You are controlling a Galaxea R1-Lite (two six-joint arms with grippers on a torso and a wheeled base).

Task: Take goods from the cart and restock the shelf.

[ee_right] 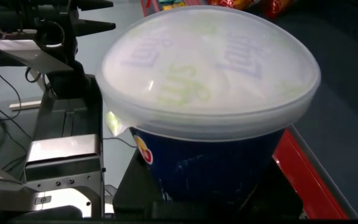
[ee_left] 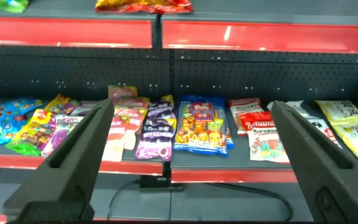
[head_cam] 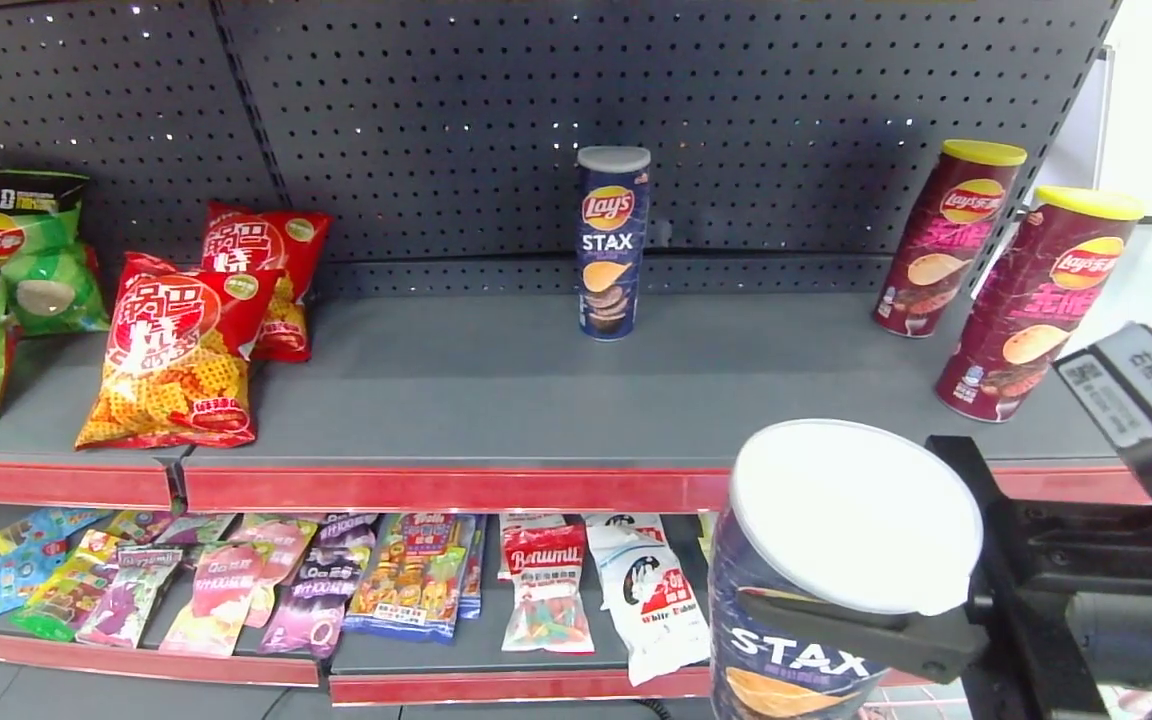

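Head view: blue can (head_cam: 841,545) base off-frame.

A blue chip can (head_cam: 613,245) is standing far beyond the right gripper (head_cam: 841,600), off to its left. Two dark red chip cans (head_cam: 946,240) with yellow lids are standing beyond it, a bit to its right. Far to its left, two red snack bags (head_cam: 176,365) are leaning together, with green chip bags (head_cam: 6,260) sitting past them. Below and left of it, bright candy packets (head_cam: 416,575) are lying in a row.
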